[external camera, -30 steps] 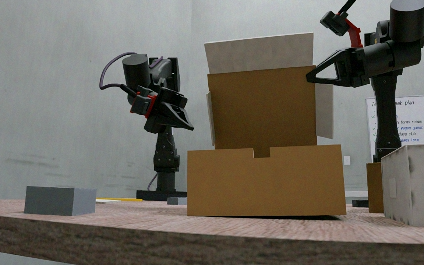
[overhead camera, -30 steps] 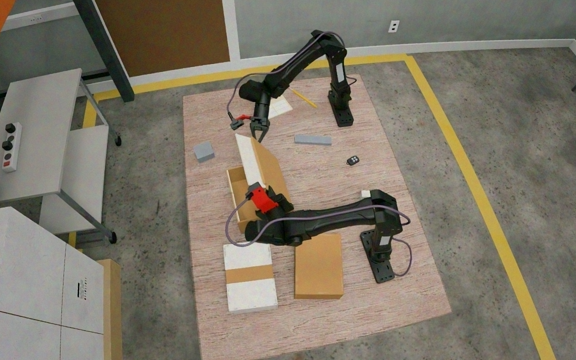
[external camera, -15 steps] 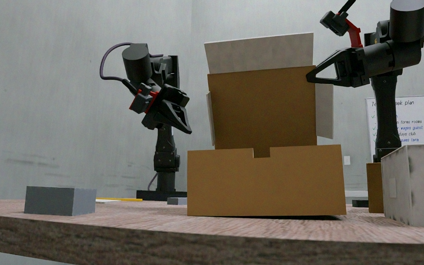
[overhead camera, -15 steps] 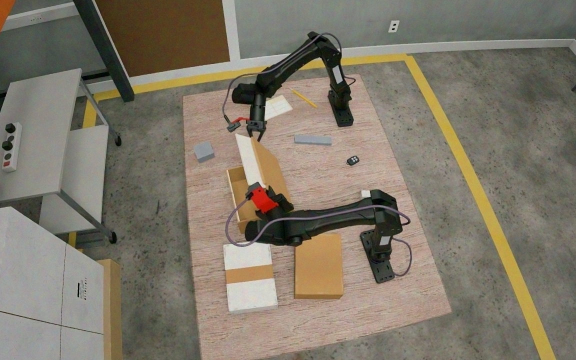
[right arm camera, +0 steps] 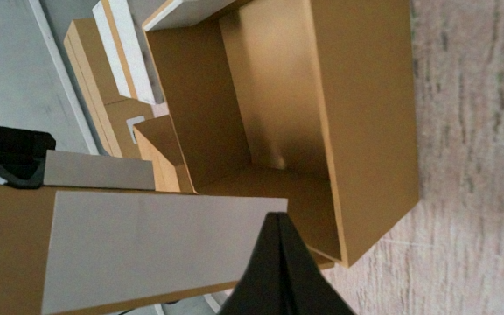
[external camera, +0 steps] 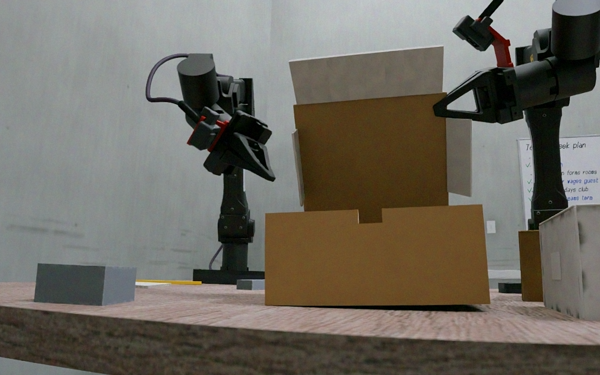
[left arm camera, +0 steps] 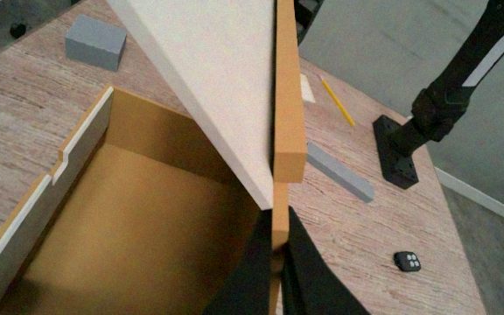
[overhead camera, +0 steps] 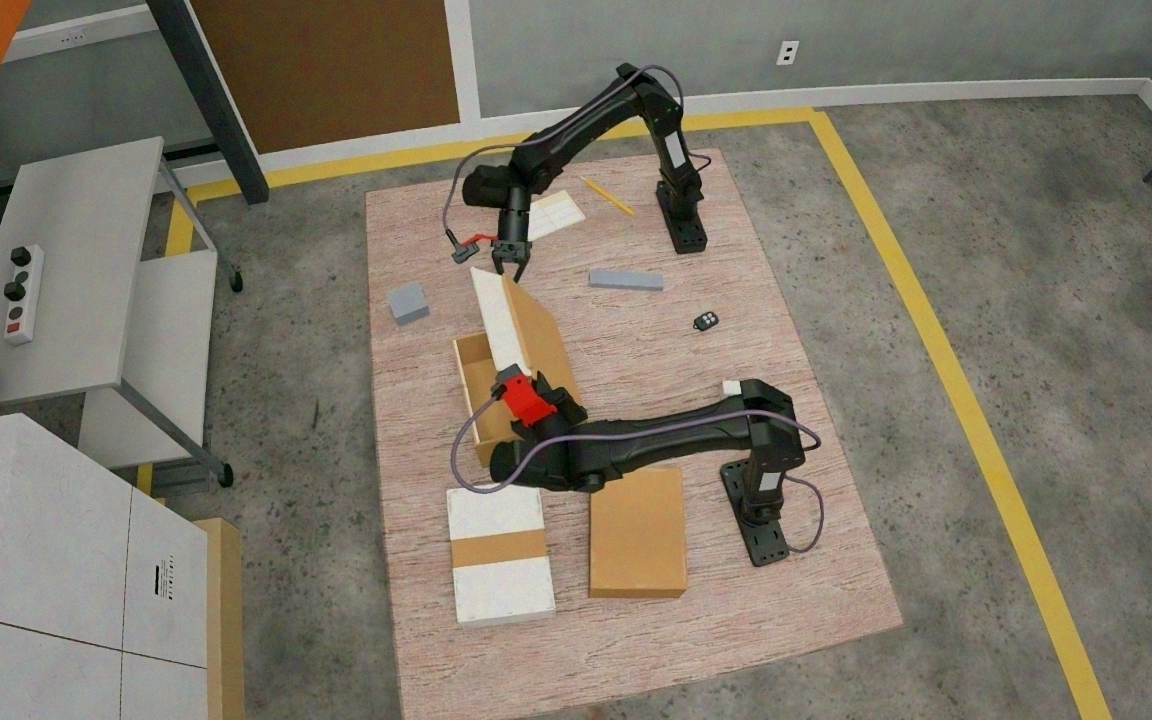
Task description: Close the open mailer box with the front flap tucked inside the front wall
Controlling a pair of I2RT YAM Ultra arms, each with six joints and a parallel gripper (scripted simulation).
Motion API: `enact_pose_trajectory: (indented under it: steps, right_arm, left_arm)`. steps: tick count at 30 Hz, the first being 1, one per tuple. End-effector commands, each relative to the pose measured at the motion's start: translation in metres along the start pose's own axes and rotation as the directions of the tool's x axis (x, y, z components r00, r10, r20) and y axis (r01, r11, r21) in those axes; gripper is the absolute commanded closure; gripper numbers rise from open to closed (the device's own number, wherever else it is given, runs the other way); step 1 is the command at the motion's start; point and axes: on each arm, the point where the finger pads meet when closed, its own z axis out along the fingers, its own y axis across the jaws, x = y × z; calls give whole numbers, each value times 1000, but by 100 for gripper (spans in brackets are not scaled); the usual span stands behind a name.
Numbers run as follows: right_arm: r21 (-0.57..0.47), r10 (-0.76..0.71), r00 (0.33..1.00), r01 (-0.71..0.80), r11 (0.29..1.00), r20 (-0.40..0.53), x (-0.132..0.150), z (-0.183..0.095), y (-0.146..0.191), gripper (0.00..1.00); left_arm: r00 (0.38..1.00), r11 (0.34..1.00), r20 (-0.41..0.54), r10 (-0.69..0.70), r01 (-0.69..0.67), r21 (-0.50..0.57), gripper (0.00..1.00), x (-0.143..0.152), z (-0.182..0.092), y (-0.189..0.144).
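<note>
The mailer box [overhead camera: 477,358] [external camera: 376,261] [left arm camera: 138,219] [right arm camera: 366,131] is open on the table, a dark gap under its front edge. No contents show on its visible floor. Its lid [overhead camera: 544,335] [external camera: 374,153] [right arm camera: 7,254] stands steeply up, the white front flap [overhead camera: 492,317] [external camera: 367,76] [left arm camera: 213,66] angled forward. The side flaps [external camera: 298,167] [external camera: 458,158] [right arm camera: 147,249] hang outside the box. My left gripper [external camera: 435,109] [left arm camera: 276,217] is shut on the lid's edge near its front corner. My right gripper [external camera: 273,178] [right arm camera: 276,223] is shut and empty, beside the near side flap.
A grey block [overhead camera: 407,302] [external camera: 83,284] [left arm camera: 94,41], a grey bar [overhead camera: 625,280] [left arm camera: 341,172], a key fob [overhead camera: 705,320] [left arm camera: 407,261], paper [overhead camera: 555,214] and a pencil [overhead camera: 607,195] lie around. A white box [overhead camera: 499,591] and a brown box [overhead camera: 636,537] stand beyond the left arm.
</note>
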Motion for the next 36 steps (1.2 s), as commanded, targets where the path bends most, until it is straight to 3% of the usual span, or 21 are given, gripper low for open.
enact_pose_trajectory:
  steps: [1,14,18,19,26,27,36]
  right_arm:
    - [-39,-42,999,42,998,20,-3,-2,23,99]
    - [-20,-26,1000,26,999,16,-1,17,22,99]
    - [-37,-39,999,40,998,24,2,12,33,99]
    - [-18,-23,1000,23,1000,14,0,22,23,99]
    - [-42,-43,999,44,998,30,-2,10,33,99]
    - [-15,-15,1000,16,1000,20,0,25,24,99]
    - [-20,-17,999,18,1000,33,1,25,32,99]
  left_arm:
    - [1000,1000,-21,7,-8,-9,99,3,4,-6]
    - [1000,1000,-21,7,-8,-9,99,3,4,-6]
    - [1000,1000,-21,7,-8,-9,99,3,4,-6]
    - [1000,1000,-21,7,-8,-9,99,3,4,-6]
    - [1000,1000,-21,7,-8,-9,99,3,4,-6]
    - [1000,1000,-21,7,-8,-9,99,3,4,-6]
    - [1000,1000,-21,7,-8,-9,99,3,4,-6]
